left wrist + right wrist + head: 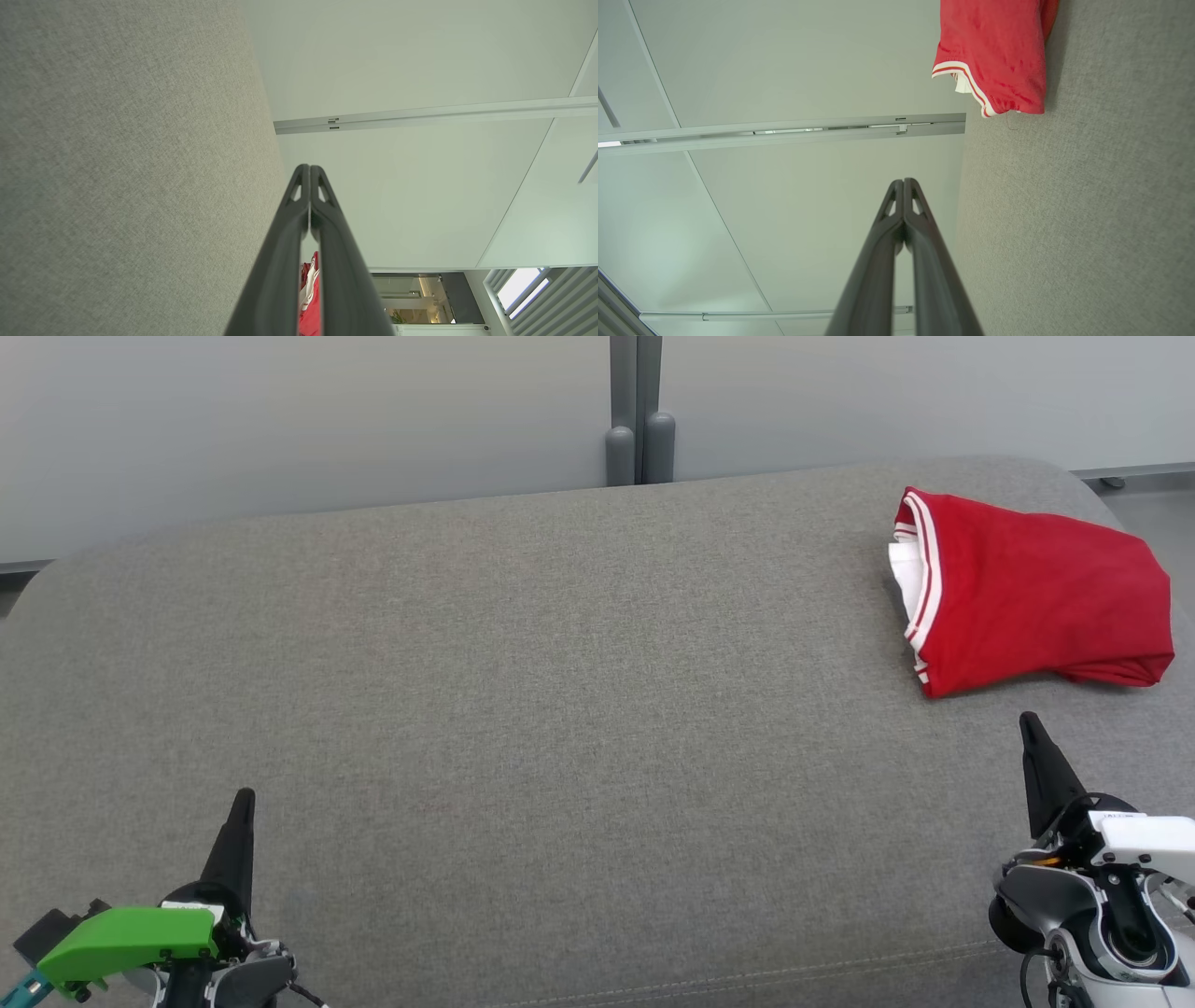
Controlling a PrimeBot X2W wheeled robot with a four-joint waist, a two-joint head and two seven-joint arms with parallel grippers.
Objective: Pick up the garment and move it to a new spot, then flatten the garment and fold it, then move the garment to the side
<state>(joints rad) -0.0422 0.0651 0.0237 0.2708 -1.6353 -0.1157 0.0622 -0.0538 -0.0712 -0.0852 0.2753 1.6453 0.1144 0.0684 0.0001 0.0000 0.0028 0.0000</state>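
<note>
The garment point(1032, 590) is red with white striped trim, folded into a compact bundle at the far right of the grey padded surface point(523, 709). It also appears at the top of the right wrist view as the garment point(994, 51), and a sliver of the garment point(310, 298) peeks between the left fingers. My right gripper point(1029, 721) stands shut just short of the garment's near edge, not touching it. At the lower left my left gripper point(245, 795) is shut and holds nothing. In the wrist views the left gripper point(309, 167) and right gripper point(904, 181) show tips pressed together.
Behind the grey surface runs a pale wall with a grey vertical post point(639, 415). Floor shows past the surface's rounded far corners point(1144, 495). The surface's front edge carries a stitched seam point(747, 975).
</note>
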